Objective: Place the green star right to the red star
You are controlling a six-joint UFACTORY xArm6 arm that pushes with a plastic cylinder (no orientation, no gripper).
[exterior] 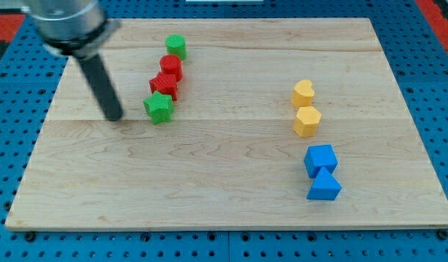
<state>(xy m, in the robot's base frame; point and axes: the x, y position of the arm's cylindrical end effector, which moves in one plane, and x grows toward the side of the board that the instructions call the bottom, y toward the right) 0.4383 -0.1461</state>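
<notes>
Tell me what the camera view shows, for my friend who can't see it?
My tip rests on a wooden board, just left of the green star block. Above that star sit a red star block, a red round block and a green round block; two yellow blocks and two blue blocks lie right.

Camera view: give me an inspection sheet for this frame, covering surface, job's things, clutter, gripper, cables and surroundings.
Surface: wooden board, flat, pale.
Job's things: green star sits just below the red star, touching or nearly so, slightly to the view's left of it; not yet to its right.
Clutter: red cylinder and green cylinder above the red star; yellow heart, yellow hexagon, blue cube and blue triangle at the view's right.
Gripper: none fitted; my tip rests left of the green star, a small gap between.
Cables: nothing seen.
Surroundings: blue perforated base around the board.
</notes>
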